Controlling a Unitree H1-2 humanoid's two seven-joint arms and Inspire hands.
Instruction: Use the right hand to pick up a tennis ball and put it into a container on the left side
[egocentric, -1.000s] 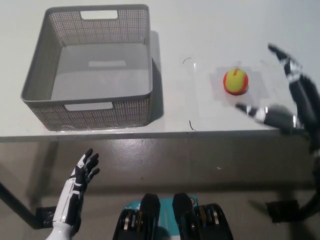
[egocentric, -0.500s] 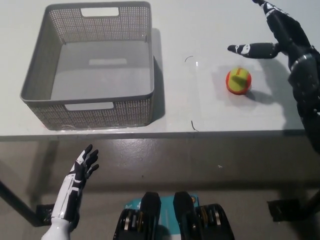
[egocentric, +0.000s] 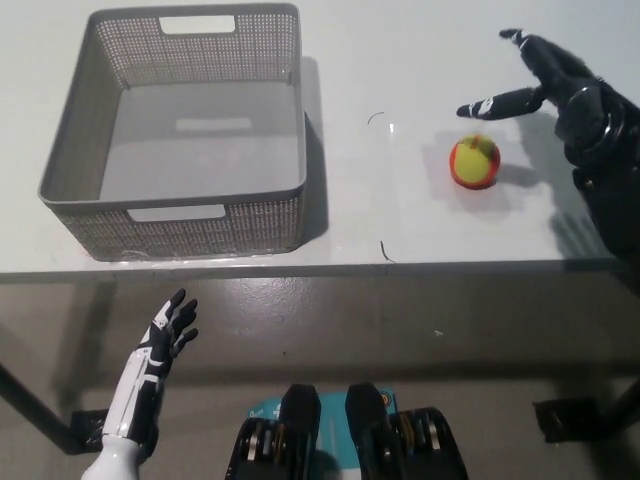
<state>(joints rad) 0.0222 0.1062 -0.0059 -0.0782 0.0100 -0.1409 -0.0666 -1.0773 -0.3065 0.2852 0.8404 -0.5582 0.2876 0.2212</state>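
A yellow and red tennis ball lies on the white table, right of centre. My black right hand hovers open just behind and to the right of the ball, fingers spread, one fingertip reaching toward it from above without touching. A grey mesh basket stands empty on the table's left side. My white left hand rests open below the table's front edge at the lower left.
The table's front edge runs across the middle of the picture, with grey floor below it. Small dark marks lie on the table between basket and ball.
My right hand swung from the ball's right side up behind it, then lowered slightly toward it. The ball and basket stayed in place. The left hand barely moved.
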